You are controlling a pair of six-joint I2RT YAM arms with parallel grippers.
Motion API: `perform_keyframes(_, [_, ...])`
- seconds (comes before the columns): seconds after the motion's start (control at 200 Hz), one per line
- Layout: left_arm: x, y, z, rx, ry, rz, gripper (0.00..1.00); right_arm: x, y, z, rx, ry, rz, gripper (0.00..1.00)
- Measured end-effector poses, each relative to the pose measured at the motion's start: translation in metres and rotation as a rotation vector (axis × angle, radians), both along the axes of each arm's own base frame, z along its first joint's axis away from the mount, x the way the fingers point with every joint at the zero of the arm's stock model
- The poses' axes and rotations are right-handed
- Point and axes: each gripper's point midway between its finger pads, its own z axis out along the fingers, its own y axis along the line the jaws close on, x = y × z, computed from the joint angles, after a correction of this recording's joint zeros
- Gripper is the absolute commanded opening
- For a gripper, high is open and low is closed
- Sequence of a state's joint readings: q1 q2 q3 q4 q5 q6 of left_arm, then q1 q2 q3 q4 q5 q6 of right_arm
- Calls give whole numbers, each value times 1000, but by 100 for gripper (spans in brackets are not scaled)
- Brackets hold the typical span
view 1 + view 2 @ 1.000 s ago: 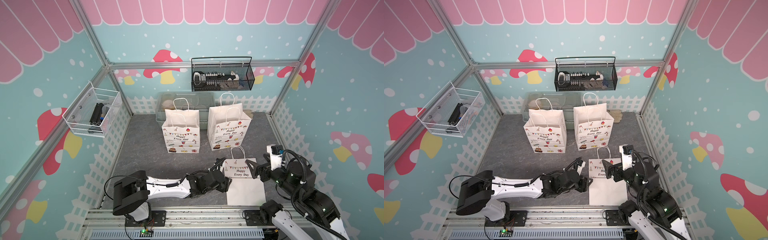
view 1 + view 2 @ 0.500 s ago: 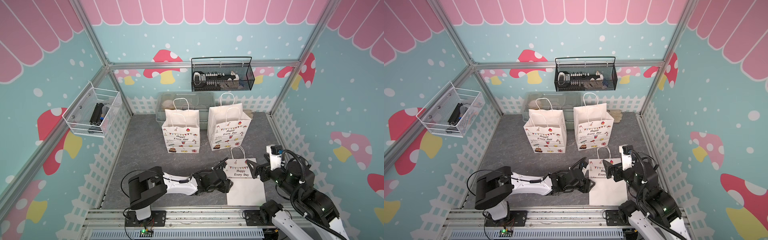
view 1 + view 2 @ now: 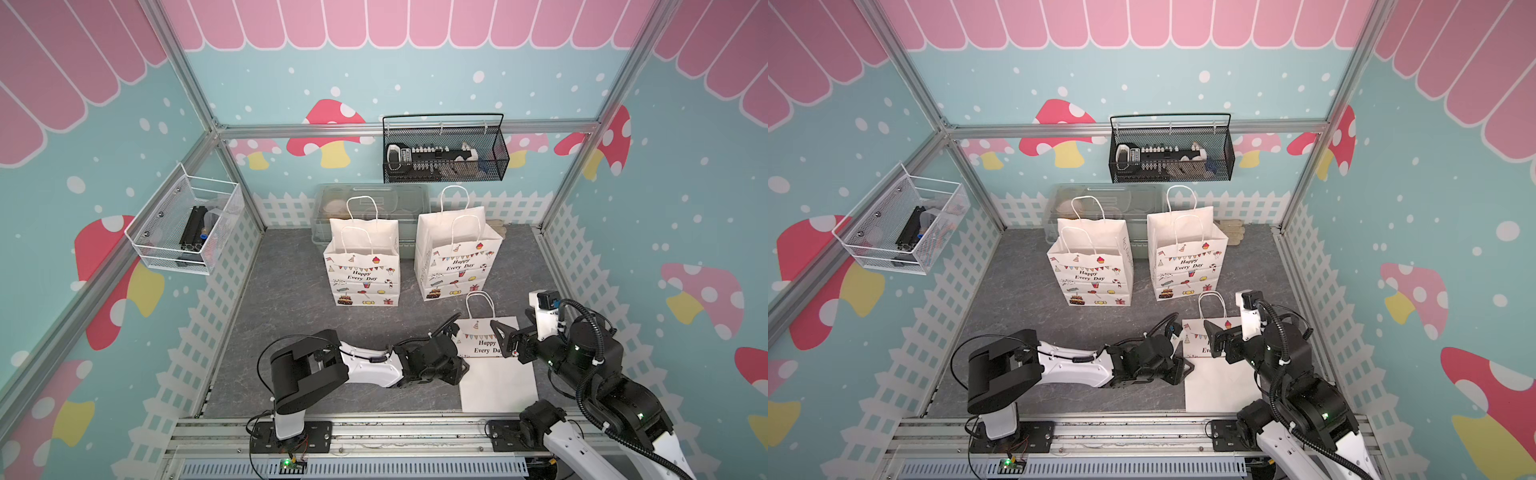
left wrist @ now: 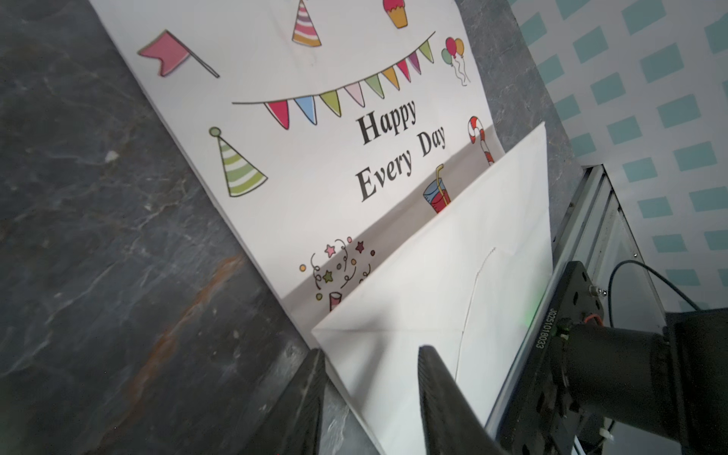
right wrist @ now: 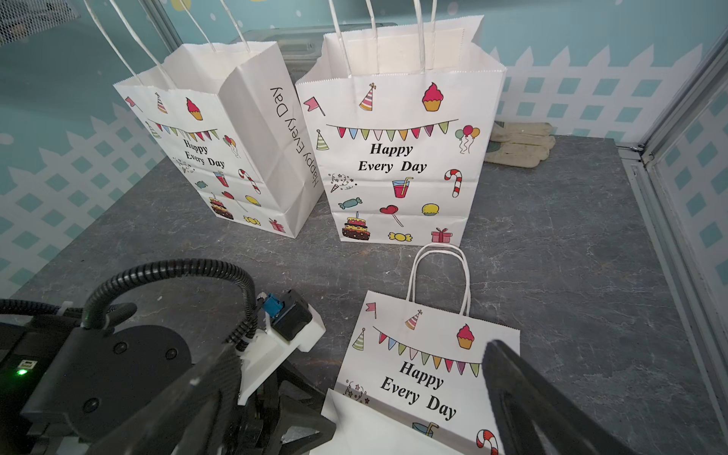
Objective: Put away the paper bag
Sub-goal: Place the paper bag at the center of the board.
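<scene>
Upright bags point(image 3: 362, 270) point(image 3: 457, 257) block the rear; floor point(image 3: 415, 316) lies open between them and the flat paper bag point(image 3: 498, 378)

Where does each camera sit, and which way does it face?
Both top views: high at the front, looking down on the left arm, the right arm and the flat paper bag between them.
Left wrist: on the left arm, looking past its fingers at that bag's folded bottom.
Right wrist: on the right arm, facing the standing bags; its fingers and the left arm show.
Shared: all show the flat paper bag.

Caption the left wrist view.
Left gripper straddles the folded base flap of a flat white party-print paper bag on grey marbled tabletop.
</scene>
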State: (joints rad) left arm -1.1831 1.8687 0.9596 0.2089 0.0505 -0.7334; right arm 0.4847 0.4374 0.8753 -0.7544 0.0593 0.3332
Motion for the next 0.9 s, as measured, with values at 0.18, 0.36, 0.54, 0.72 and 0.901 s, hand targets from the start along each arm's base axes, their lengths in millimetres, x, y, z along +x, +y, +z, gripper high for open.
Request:
perform_keyframes(0.18, [5, -4, -5, -1, 20, 9, 17, 0, 2, -3, 0, 6, 7, 99])
perform_keyframes(0.36, [10, -19, 4, -31, 23, 5, 1, 0, 2, -2, 2, 4, 8, 99])
perform_keyframes(0.54, [13, -27, 7, -43, 20, 0, 0, 0, 2, -2, 5, 1, 11, 99])
perform_keyframes(0.72, [20, -33, 8, -51, 19, 11, 0, -1, 3, -2, 6, 1, 14, 99])
perform_keyframes(0.901, [32, -44, 9, -88, 31, 56, 0, -2, 2, 0, 10, -6, 14, 99])
